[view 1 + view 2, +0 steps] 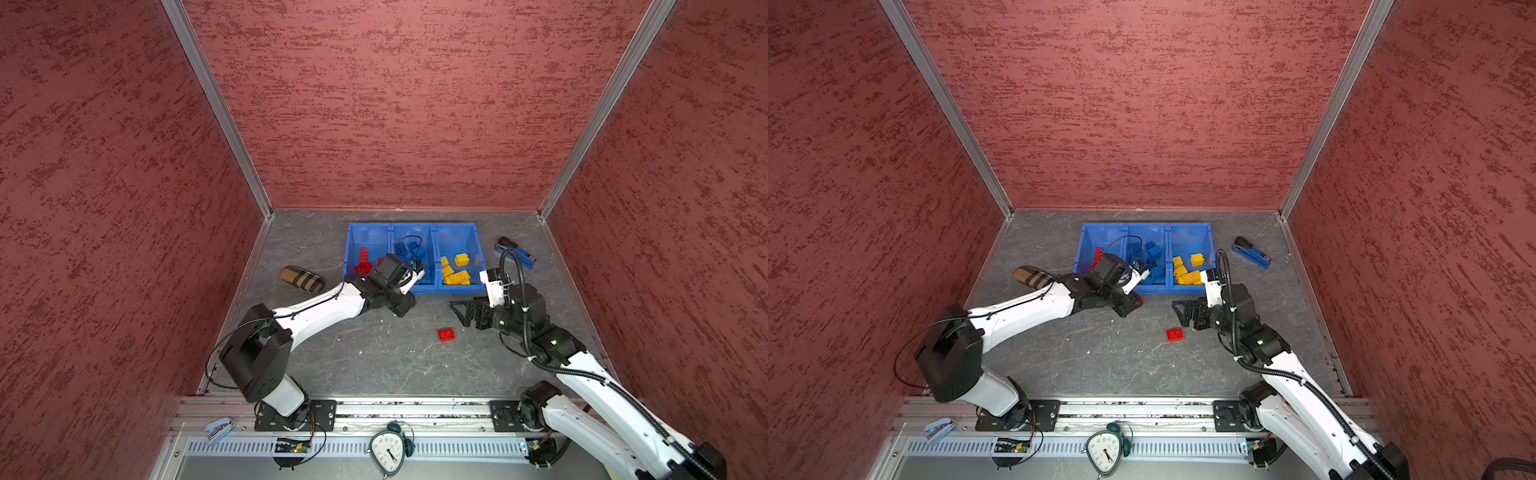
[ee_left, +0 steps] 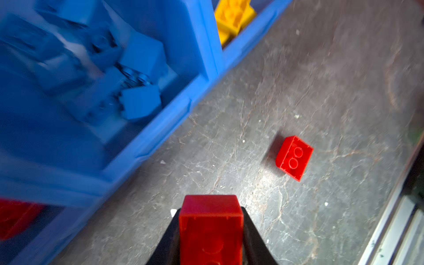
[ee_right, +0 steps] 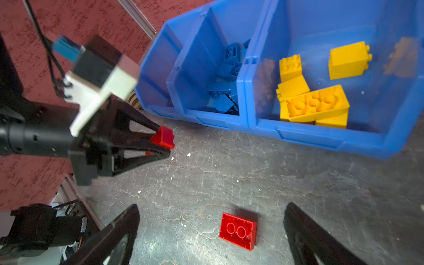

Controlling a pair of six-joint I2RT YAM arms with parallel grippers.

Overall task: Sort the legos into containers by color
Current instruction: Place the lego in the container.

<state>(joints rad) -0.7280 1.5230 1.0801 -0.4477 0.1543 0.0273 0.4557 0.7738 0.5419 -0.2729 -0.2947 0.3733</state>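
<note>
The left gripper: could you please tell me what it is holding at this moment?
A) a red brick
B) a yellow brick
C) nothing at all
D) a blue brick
A: the left wrist view shows a red brick clamped between the jaws of the left gripper, while a second red brick lies loose on the grey tabletop.

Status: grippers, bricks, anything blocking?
Left gripper shut on a small red plastic brick beside the joined blue plastic bins. Right gripper open near a second red plastic brick, loose on the grey table. Nothing blocking seen.
</note>
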